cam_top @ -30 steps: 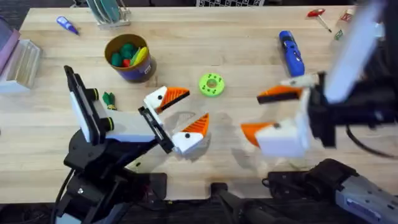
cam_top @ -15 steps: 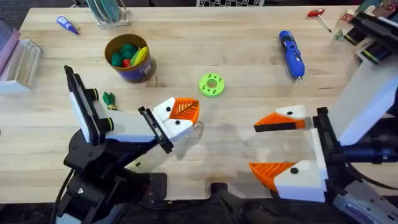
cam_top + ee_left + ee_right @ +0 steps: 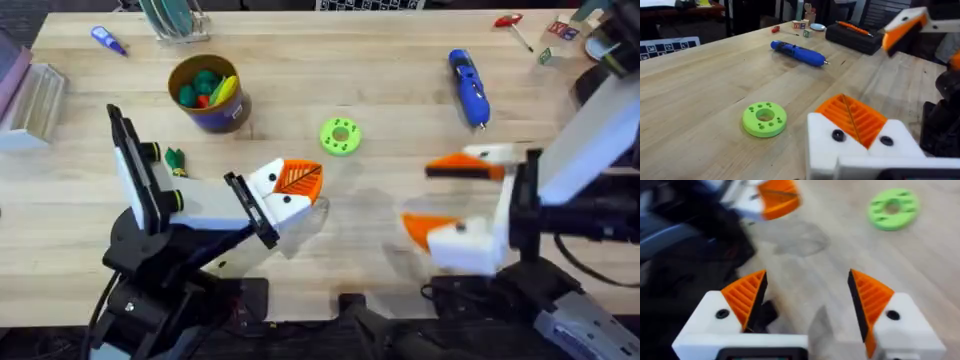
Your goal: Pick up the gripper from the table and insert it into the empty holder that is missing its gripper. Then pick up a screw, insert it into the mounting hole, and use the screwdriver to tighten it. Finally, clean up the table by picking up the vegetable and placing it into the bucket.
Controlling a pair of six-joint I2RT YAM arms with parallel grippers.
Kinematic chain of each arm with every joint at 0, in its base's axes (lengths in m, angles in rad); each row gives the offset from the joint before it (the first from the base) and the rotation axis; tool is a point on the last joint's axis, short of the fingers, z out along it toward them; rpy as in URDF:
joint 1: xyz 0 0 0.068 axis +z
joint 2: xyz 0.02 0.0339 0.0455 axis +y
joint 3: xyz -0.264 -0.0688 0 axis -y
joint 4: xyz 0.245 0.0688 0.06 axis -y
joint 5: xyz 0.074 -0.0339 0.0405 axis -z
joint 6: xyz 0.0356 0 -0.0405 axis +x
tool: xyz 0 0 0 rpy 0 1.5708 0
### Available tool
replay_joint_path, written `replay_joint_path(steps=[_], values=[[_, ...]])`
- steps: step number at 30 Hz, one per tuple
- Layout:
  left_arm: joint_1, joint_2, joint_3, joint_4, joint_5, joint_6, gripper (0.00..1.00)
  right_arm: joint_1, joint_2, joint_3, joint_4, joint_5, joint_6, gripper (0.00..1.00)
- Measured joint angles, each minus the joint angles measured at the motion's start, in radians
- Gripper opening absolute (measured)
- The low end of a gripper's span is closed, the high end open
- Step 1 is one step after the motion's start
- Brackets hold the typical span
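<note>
My left gripper (image 3: 293,186) (image 3: 850,114) is shut, its two orange ribbed pads pressed together with nothing between them, hovering near the table's middle. At the right front, my right gripper (image 3: 442,197) (image 3: 807,297) stands open, an orange tip on each white mount. A loose gripper piece, an empty holder and a screw are out of view. The blue screwdriver (image 3: 468,87) (image 3: 797,52) lies at the far right. The vegetable (image 3: 176,160) lies beside my left arm. Behind it stands the bucket (image 3: 207,92) with toy items inside.
A lime-green disc (image 3: 340,136) (image 3: 764,119) (image 3: 892,208) lies between the grippers. A small blue pen-like tool (image 3: 108,40) and a rack (image 3: 175,20) are at the far left, a red-handled tool (image 3: 512,25) at the far right, a clear box (image 3: 30,100) at the left edge.
My left gripper has gone from open to shut. The right gripper, still open, swung toward the near edge and then back up toward the middle.
</note>
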Motion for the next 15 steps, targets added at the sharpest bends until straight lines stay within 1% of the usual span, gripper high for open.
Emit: replay_joint_path(steps=[6,9,12,15], values=[[0.0,0.0,0.0,0.0,0.019,0.0,0.006,-0.084,0.002,0.0,0.08,0.284,0.058,0.965],[0.0,0.0,0.0,0.0,0.028,0.0,0.006,-0.139,0.029,0.0,0.13,0.41,0.078,0.966],[0.0,0.0,0.0,0.0,0.041,0.0,0.006,-0.201,0.107,0.0,0.17,0.483,0.081,0.988],[0.0,0.0,0.0,-0.001,0.056,0.003,0.006,-0.262,0.23,0.0,0.221,0.52,0.081,0.991]])
